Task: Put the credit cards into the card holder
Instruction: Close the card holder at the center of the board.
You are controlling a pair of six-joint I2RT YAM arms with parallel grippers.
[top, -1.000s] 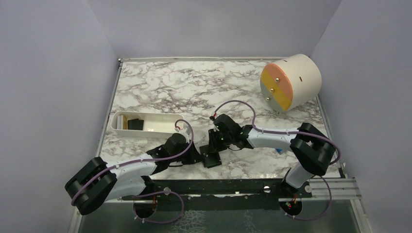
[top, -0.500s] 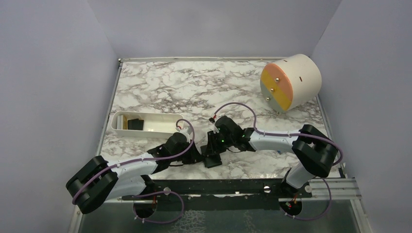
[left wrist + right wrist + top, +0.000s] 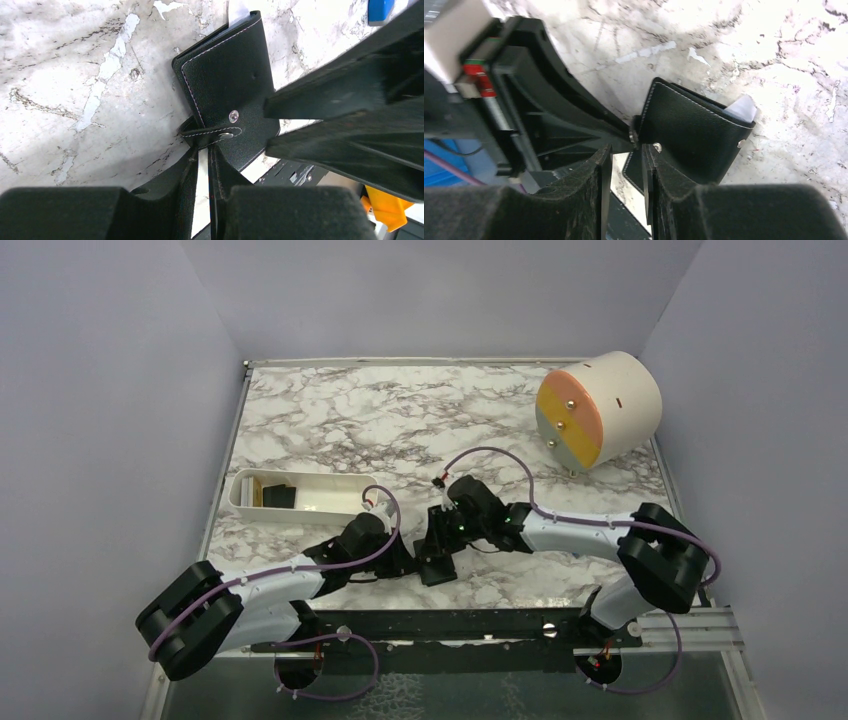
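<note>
Black leather card holder (image 3: 225, 85), folded, lies on the marble bench (image 3: 400, 420) near its front edge, between both arms. The left gripper (image 3: 202, 150) is narrow, pinching its snap strap. The right gripper (image 3: 624, 150) straddles its edge, slightly parted; I cannot tell whether it grips.

Your left claw (image 3: 205, 150) and right claw (image 3: 624, 150) converge on the card holder (image 3: 225, 75) near the front edge of the tabletop (image 3: 400, 420), leaving you no passage between them. A white tray (image 3: 300, 502) blocks the left side and a drum (image 3: 598, 408) fills the far right corner. The far middle lies open.
</note>
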